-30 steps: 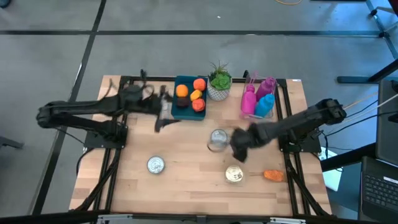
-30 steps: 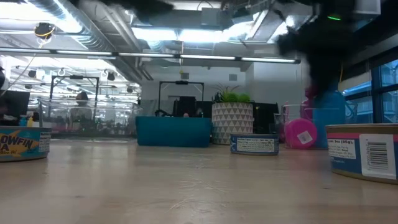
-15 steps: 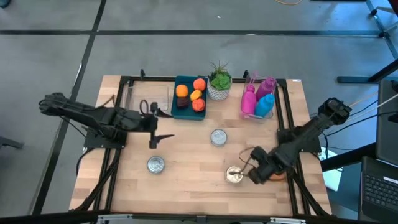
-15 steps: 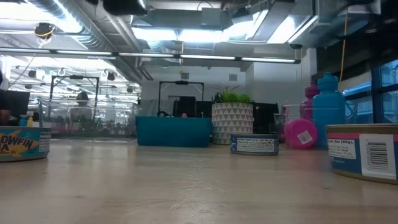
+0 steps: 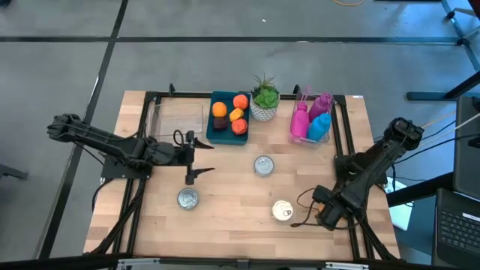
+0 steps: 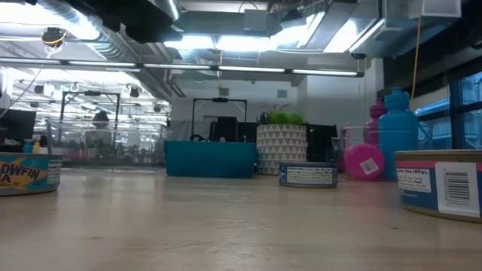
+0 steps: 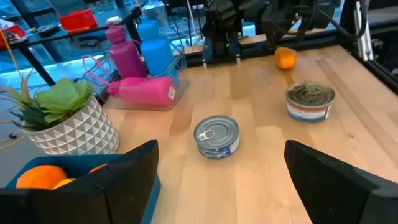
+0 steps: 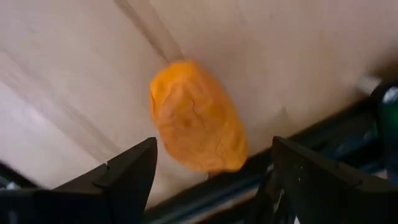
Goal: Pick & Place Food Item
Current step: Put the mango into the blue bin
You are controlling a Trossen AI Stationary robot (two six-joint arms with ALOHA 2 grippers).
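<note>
- Orange food item: lies on the wooden table at its near right corner, close beside the dark frame rail; unheld.
- Right gripper: directly over the item, fingers spread wide, one on each side, not touching it.
- Tin cans: one just left of the right gripper, one near left, one mid-table.
- Left gripper: over the left-centre of the table, fingers spread, holding nothing.
- Far edge: teal tray with fruit, potted plant, pink and blue bottles in a rack.
</note>
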